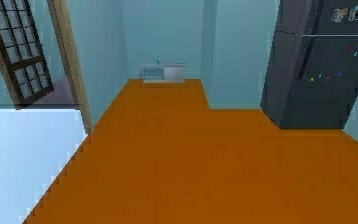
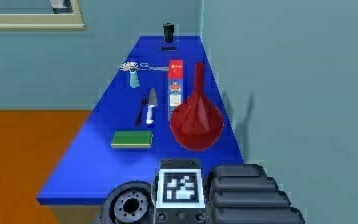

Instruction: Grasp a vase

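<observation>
Fridge (image 1: 317,70) cut by right edge, tiny tabletop clutter (image 2: 137,67) unidentifiable, pincer (image 2: 127,207) clipped at bottom edge

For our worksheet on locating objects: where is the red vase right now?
In the arm side view, the red vase stands on the blue counter near its right edge, right of the knife and just below the red-and-white box.
</observation>
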Controlling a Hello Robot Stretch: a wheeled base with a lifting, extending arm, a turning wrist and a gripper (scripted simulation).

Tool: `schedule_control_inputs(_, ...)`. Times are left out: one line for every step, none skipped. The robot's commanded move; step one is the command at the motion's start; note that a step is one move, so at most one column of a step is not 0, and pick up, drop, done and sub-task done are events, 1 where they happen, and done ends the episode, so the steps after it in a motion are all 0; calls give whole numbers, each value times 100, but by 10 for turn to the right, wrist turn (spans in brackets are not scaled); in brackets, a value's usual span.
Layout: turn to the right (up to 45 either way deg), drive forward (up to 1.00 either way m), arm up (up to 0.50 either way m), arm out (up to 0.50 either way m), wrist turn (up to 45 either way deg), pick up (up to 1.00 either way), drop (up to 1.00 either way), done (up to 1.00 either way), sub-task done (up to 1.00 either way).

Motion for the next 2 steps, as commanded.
schedule_control_inputs(0,0,0,20,0,0,0,0,0)
schedule_control_inputs(0,0,0,0,450,0,0,0,0)
